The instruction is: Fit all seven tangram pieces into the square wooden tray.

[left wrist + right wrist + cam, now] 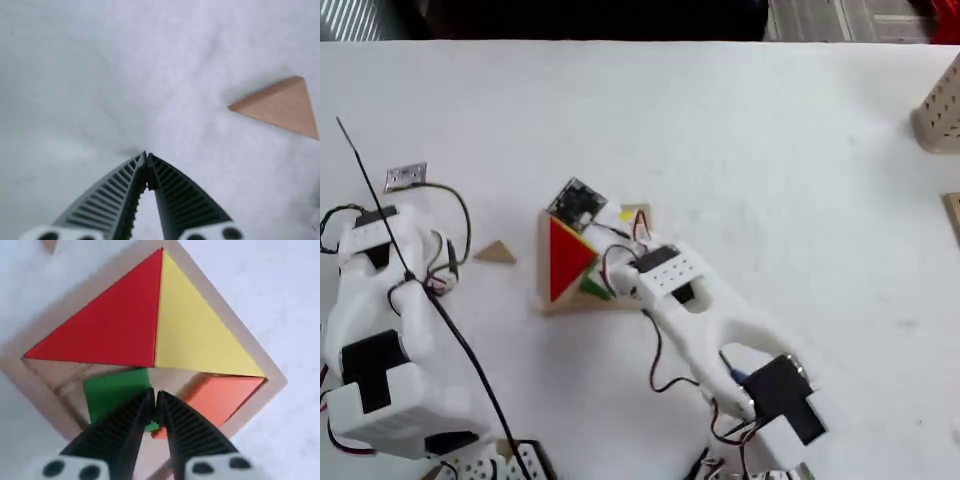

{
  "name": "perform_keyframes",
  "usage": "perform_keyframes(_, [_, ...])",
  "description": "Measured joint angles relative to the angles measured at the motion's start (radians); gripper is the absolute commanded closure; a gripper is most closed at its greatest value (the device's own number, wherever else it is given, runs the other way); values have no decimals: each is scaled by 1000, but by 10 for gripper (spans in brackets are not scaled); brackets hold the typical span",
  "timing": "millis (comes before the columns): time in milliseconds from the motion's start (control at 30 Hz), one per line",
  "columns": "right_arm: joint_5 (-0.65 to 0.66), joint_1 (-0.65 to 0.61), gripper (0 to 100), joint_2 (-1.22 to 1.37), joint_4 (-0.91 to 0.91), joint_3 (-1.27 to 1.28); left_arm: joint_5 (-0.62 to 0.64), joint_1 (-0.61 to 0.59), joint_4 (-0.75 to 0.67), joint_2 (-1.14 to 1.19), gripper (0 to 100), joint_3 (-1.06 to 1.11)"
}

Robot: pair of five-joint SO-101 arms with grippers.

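The square wooden tray (pixel 543 262) lies mid-table. It holds a red triangle (pixel 107 325), a yellow triangle (pixel 195 335), a green piece (pixel 112 392) and an orange piece (pixel 227 395). Bare tray floor (pixel 60 377) shows beside the green piece. My right gripper (pixel 155 396) hangs shut over the tray, its tips above the seam between green and orange, with nothing in it. A small tan triangle (pixel 496 253) lies on the table to the left of the tray. My left gripper (pixel 146 159) is shut and empty, low over the white table, a short way from that tan triangle (pixel 280 106).
The right arm (pixel 700 320) stretches from the front edge to the tray. The left arm (pixel 380 310) sits at the left with a black cable across it. The left arm's wrist camera board shows at the left, and a wooden pegboard block (pixel 940 110) at the far right.
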Motion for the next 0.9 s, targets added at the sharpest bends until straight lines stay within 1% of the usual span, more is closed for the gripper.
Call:
perform_keyframes(267, [46, -8, 979, -25, 86, 9, 0, 0, 0, 0, 978, 0])
perform_keyframes(700, [51, -69, 979, -215, 123, 129, 0, 0, 0, 0, 978, 0])
perform_keyframes(800, [51, -103, 979, -221, 123, 140, 0, 0, 0, 0, 978, 0])
perform_keyframes(900, [51, -97, 979, -221, 124, 140, 0, 0, 0, 0, 978, 0])
